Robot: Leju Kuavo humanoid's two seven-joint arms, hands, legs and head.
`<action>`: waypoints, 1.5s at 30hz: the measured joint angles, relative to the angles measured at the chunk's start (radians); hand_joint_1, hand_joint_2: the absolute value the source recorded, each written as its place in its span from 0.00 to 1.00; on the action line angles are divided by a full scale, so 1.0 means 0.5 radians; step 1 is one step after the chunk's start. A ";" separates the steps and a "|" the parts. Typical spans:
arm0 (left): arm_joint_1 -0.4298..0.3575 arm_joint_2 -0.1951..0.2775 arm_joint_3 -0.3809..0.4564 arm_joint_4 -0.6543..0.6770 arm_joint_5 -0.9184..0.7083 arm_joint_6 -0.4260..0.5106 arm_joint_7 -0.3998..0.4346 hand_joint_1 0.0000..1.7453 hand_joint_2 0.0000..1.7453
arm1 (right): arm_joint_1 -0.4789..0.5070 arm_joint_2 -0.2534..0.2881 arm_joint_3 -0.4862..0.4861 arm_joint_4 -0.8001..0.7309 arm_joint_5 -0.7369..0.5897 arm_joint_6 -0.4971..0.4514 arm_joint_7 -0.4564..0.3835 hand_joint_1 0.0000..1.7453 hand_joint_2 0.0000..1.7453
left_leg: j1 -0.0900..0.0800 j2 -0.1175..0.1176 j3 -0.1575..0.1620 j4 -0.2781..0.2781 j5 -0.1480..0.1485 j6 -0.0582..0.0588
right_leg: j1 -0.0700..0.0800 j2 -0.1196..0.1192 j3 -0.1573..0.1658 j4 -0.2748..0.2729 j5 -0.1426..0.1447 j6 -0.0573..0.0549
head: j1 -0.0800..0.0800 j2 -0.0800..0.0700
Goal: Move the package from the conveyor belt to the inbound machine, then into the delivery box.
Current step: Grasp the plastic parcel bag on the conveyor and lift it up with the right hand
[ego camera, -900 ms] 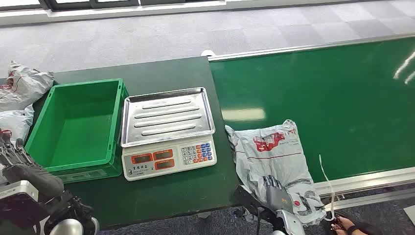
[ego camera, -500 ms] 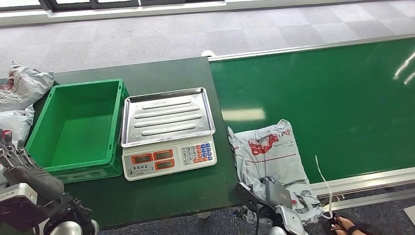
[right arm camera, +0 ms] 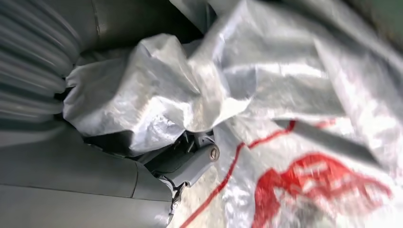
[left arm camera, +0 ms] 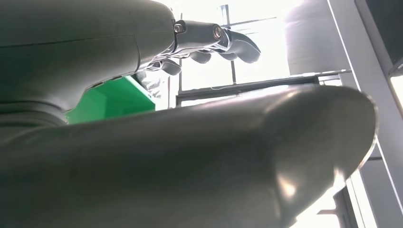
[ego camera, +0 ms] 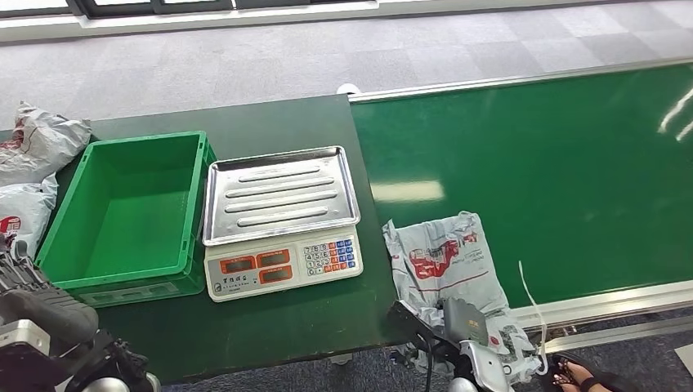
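The package [ego camera: 445,261], a grey plastic mailer with red print, lies on the near left corner of the green conveyor belt [ego camera: 556,163], its lower end hanging over the belt's edge. My right hand [ego camera: 464,320] grips that lower end. In the right wrist view the crumpled plastic [right arm camera: 304,118] is bunched inside my curled fingers [right arm camera: 190,166]. The scale [ego camera: 280,196] with its steel tray stands on the dark table, left of the package. Left of the scale sits the green box [ego camera: 59,214]. My left hand [ego camera: 24,282] hovers at the table's near left corner, fingers [left arm camera: 209,40] apart and holding nothing.
Two more grey mailers [ego camera: 37,139] [ego camera: 20,208] lie left of the green box. A white strap [ego camera: 535,302] dangles by the belt's metal rail. A person's sandalled foot [ego camera: 576,376] stands on the floor at the lower right.
My right hand's fingers have closed on the package's lower end and drawn it toward me; the bag has slid down the belt and crumpled. My left hand has sunk slightly.
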 joint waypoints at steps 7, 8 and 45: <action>0.055 -0.045 0.055 -0.052 0.043 -0.031 -0.066 0.00 0.00 | 0.077 0.000 -0.186 -0.432 0.195 -0.410 -0.046 1.00 1.00 | -0.001 0.000 -0.007 0.000 0.000 0.001 | -0.001 0.000 -0.004 0.000 0.000 0.000 | 0.000 0.000; 0.058 -0.050 0.059 -0.056 0.046 -0.032 -0.069 0.00 0.00 | 0.082 0.000 -0.213 -0.481 0.206 -0.424 -0.057 1.00 1.00 | -0.001 0.000 -0.007 0.000 0.000 0.001 | -0.001 0.000 -0.004 0.000 0.000 0.000 | 0.000 0.000; 0.023 -0.055 0.109 0.118 -0.258 0.054 -0.084 0.00 0.00 | -2.085 0.432 1.232 1.158 0.546 -0.549 -0.595 1.00 1.00 | 0.006 -0.001 -0.013 -0.001 0.030 -0.012 | 0.006 0.001 -0.028 0.006 0.025 -0.012 | 0.003 0.000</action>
